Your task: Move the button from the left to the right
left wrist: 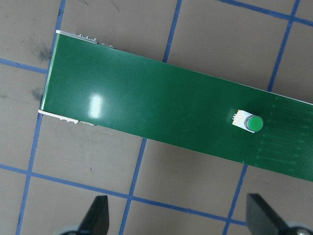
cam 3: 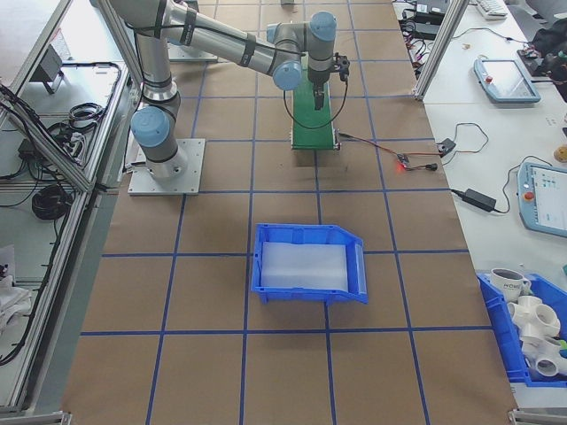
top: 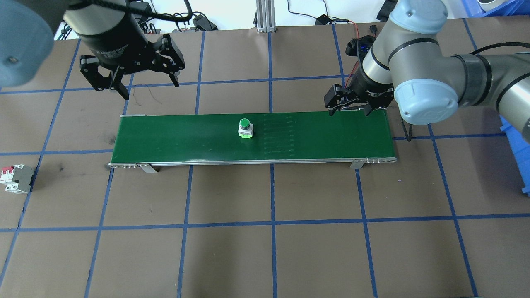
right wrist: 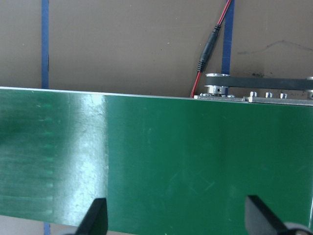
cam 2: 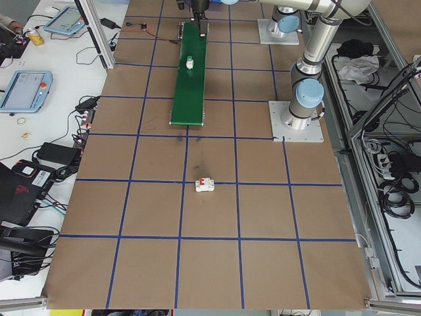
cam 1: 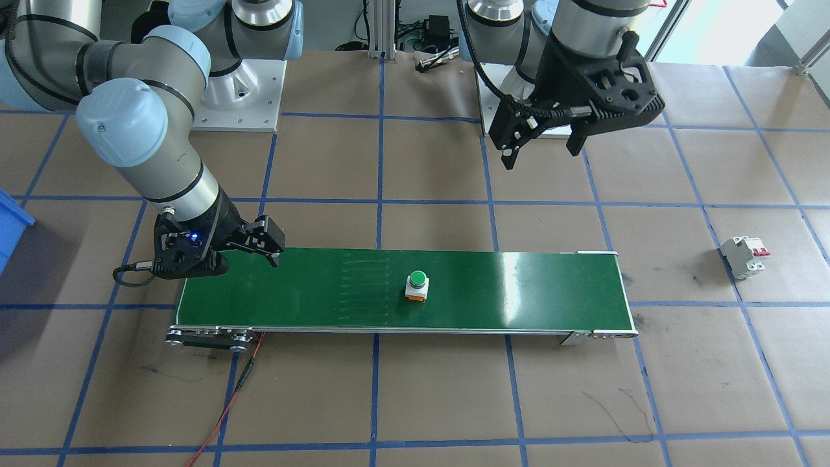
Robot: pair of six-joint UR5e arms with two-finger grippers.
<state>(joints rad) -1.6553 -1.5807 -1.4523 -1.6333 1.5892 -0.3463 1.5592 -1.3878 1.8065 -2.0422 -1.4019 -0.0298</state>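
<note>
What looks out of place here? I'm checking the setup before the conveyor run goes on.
Little stands out. The button stands upright mid-belt on the green conveyor, untouched by the open left gripper or right gripper. The one stray: a white circuit breaker lying alone on the table, off the conveyor's left end.

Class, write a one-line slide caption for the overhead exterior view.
Green-capped button rides mid conveyor belt between two open claws, left and right.
</note>
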